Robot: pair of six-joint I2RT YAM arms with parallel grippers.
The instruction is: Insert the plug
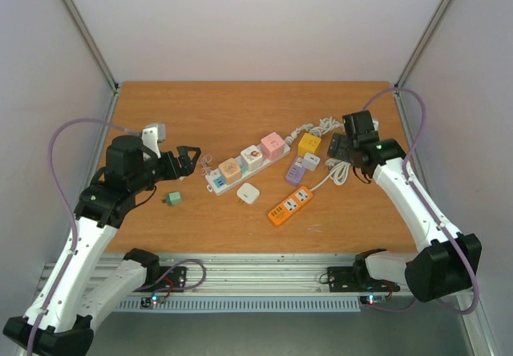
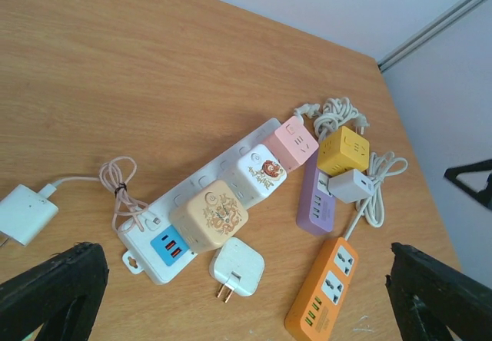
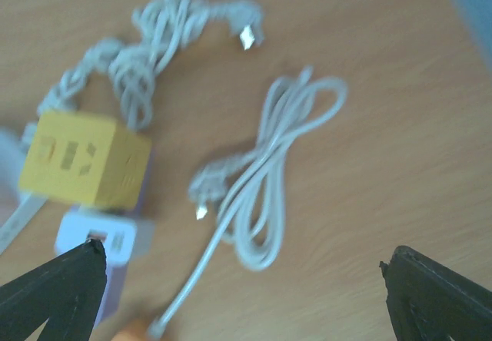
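plug lies untouched, rightward of the wide-spread left gripper.

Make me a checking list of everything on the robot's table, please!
Surface: wooden table, light brown.
Job's things: white plug lies loose with its prongs showing beside the white power strip, not plugged in.
Clutter: orange strip, purple strip, yellow cube, green adapter.
Grippers: left gripper open, empty; right gripper open, empty.
Cables: white cord bundles lie by the yellow cube; purple cables loop along the arms.
Surroundings: pale walls, metal frame posts.
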